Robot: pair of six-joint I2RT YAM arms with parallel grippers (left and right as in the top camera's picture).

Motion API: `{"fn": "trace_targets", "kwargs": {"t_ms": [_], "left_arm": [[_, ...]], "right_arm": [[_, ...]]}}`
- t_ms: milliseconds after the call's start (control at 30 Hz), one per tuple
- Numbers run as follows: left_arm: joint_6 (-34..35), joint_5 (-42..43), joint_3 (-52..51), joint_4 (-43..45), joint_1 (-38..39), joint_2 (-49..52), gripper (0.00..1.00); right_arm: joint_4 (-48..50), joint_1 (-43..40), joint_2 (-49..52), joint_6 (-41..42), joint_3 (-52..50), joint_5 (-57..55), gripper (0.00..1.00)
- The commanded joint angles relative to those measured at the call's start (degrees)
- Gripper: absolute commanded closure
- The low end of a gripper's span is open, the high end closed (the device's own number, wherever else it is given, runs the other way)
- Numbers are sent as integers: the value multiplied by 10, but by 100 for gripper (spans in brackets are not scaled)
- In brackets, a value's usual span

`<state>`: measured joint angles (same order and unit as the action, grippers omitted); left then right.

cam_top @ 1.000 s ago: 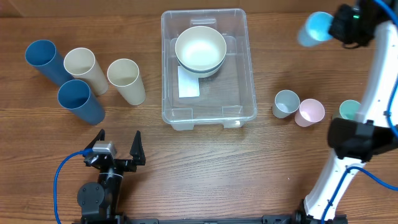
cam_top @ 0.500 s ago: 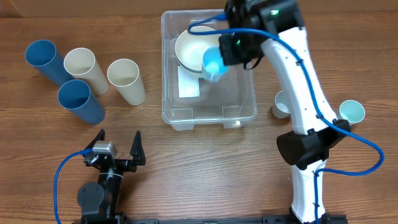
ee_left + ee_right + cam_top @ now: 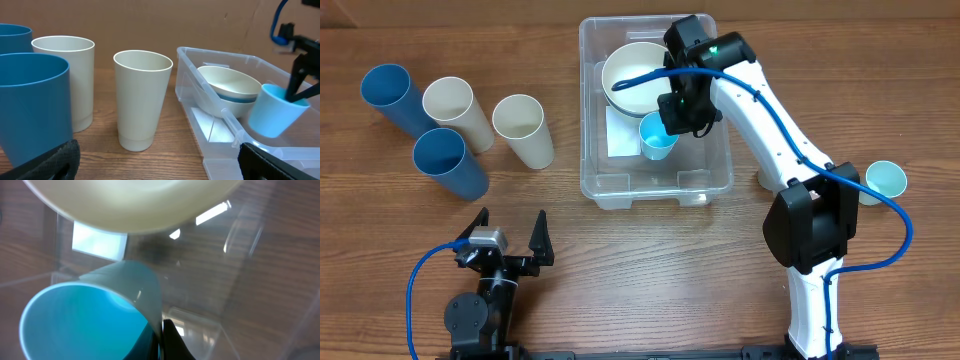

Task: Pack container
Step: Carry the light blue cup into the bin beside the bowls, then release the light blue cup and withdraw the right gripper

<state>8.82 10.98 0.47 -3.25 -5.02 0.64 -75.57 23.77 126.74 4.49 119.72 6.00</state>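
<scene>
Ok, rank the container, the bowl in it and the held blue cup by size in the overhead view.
1. container
2. bowl
3. blue cup
The cup hangs off the floor, nearer the camera than the other two, yet it plainly looks smallest.

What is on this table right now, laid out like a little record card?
container: clear, mid-table, holds stacked bowls
right gripper: shut on small light-blue cup, tilted within the container's walls, beside the bowls
left gripper: open, empty, at the near table edge
tall cups: four, upright, left of the container
teal cup: right of the container
</scene>
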Motion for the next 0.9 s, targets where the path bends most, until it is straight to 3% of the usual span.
{"fn": "trace_targets", "kwargs": {"t_ms": [0, 267, 333, 367, 400, 633, 867], "left_arm": [[4, 6, -2, 0, -6, -4, 0], [4, 6, -2, 0, -6, -4, 0], [4, 6, -2, 0, -6, -4, 0], [4, 6, -2, 0, -6, -4, 0], [4, 6, -2, 0, -6, -4, 0], [4, 6, -2, 0, -6, -4, 0], [4, 6, -2, 0, -6, -4, 0]], "right_arm": [[37, 3, -15, 10, -40, 7, 96], [99, 3, -15, 15, -92, 17, 96], [107, 3, -15, 14, -92, 18, 62], [108, 3, -15, 14, -92, 18, 53], [110, 3, -15, 14, -92, 18, 51], [70, 3, -15, 12, -26, 38, 50], [-102, 0, -15, 13, 205, 30, 50]]}}
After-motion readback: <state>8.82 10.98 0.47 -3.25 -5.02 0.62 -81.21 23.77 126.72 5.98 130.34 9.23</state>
